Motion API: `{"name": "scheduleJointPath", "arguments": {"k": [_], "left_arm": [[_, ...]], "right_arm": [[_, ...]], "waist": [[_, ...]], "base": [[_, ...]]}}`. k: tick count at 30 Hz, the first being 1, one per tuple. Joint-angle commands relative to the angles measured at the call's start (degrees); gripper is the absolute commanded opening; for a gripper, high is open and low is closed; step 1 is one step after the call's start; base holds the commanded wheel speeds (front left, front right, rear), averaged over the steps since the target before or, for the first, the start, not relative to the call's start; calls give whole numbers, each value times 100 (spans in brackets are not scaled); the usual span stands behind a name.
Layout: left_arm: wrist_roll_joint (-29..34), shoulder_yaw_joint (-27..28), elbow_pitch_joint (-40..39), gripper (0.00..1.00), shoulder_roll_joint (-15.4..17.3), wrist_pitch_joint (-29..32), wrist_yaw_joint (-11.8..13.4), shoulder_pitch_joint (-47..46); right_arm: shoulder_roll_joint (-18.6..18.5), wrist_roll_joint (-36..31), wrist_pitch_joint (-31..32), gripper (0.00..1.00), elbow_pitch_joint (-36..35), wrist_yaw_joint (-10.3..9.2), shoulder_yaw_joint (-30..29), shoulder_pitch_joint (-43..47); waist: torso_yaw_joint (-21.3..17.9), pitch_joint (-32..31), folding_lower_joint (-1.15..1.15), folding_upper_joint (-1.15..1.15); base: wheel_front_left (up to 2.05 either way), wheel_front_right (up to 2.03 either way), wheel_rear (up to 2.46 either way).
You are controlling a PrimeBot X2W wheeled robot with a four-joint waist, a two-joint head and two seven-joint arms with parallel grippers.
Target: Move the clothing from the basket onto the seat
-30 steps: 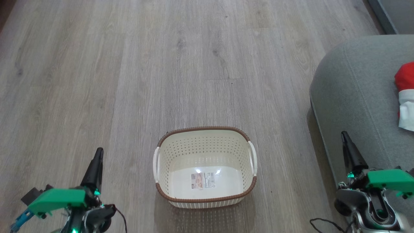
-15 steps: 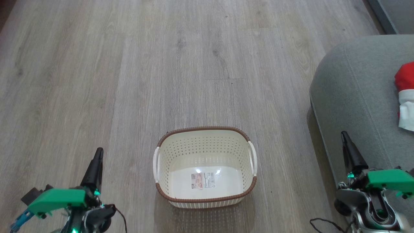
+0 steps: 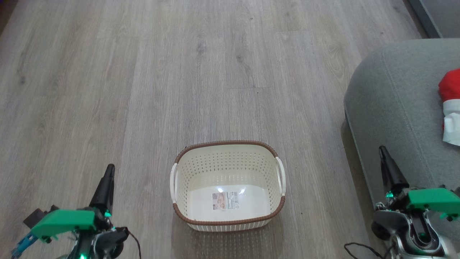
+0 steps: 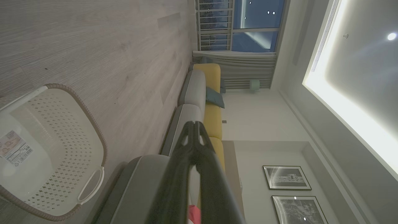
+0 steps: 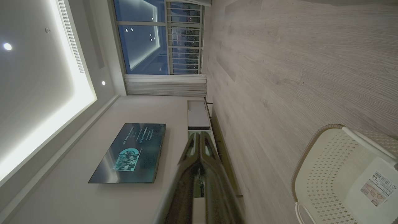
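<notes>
Black left tool (image 3: 109,168) closed, pointing forward | right tool (image 3: 382,149) likewise | basket (image 3: 226,142) between them

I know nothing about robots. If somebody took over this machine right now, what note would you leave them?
Left gripper: shut, holding nothing, to the left of the basket.
Right gripper: shut, holding nothing, in front of the seat.
Basket: on the floor between the arms, with just a sticker on its bottom.
Clothing: red and white, lying on the seat, cut off by the head view's right edge.
Done: the basket has been emptied and the clothing is on the seat.
Left: probably nothing.
</notes>
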Motion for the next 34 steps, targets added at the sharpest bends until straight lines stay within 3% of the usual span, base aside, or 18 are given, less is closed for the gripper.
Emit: {"name": "scheduleJointPath", "arguments": {"k": [1,34], "left_arm": [[-38,199,-199,0,70,43,-54,-278],[-38,199,-200,0,70,43,-54,-278]], "right_arm": [[-8,34,24,0,-228,0,99,-99],[-8,35,24,0,-228,0,99,-99]], "waist": [[0,0,0,0],[0,0,0,0]], "base": [[0,0,0],[0,0,0]]}}
